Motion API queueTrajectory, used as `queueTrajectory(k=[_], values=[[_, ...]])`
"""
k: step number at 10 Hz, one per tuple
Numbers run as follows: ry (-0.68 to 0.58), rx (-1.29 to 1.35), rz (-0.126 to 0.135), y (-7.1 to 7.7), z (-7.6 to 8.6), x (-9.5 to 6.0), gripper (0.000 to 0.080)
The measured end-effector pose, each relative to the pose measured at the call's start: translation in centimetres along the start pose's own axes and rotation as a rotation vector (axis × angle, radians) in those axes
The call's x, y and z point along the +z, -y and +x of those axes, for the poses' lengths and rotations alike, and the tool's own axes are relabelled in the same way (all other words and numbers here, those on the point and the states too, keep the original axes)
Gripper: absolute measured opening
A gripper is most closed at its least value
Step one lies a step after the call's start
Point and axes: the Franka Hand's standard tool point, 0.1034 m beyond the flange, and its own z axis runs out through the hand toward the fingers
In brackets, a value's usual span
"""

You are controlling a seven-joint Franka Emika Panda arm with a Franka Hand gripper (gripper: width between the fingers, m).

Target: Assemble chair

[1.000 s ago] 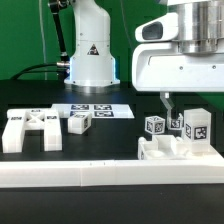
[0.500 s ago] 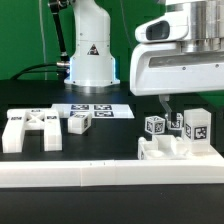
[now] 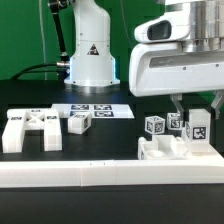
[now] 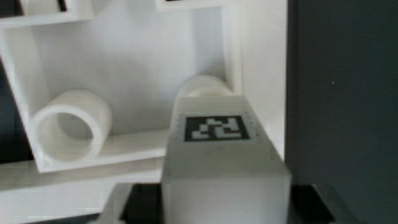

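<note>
My gripper (image 3: 197, 110) hangs over the exterior view's right side, one finger on either side of an upright white chair leg (image 3: 197, 128) with a black-and-white tag. In the wrist view the dark fingers (image 4: 135, 203) press against both flanks of this tagged leg (image 4: 221, 140), so the gripper (image 4: 222, 206) is shut on it. The leg stands at a white chair panel (image 3: 160, 151) that has round sockets (image 4: 66, 130). Two more tagged chair blocks (image 3: 154, 126) stand behind that panel beside the leg.
A large white chair piece (image 3: 28, 131) and a small tagged block (image 3: 80, 123) lie on the exterior view's left. The marker board (image 3: 98, 111) lies behind them, in front of the robot base (image 3: 90, 60). A long white border frame (image 3: 100, 178) runs along the front.
The fingers have closed in from wide apart onto the sides of the tagged leg. The other parts have stayed in place.
</note>
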Motion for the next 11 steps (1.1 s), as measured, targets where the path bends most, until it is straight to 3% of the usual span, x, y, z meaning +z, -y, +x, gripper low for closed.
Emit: queueTrajectory(k=[2, 5, 11], values=[[0.000, 0.059, 0.000, -0.02, 0.00, 0.01, 0.0288], [-0.002, 0.462, 0.001, -0.12, -0.01, 0.06, 0.0288], [-0.001, 0.993, 0.011, -0.20, -0.05, 0.14, 0.0291]])
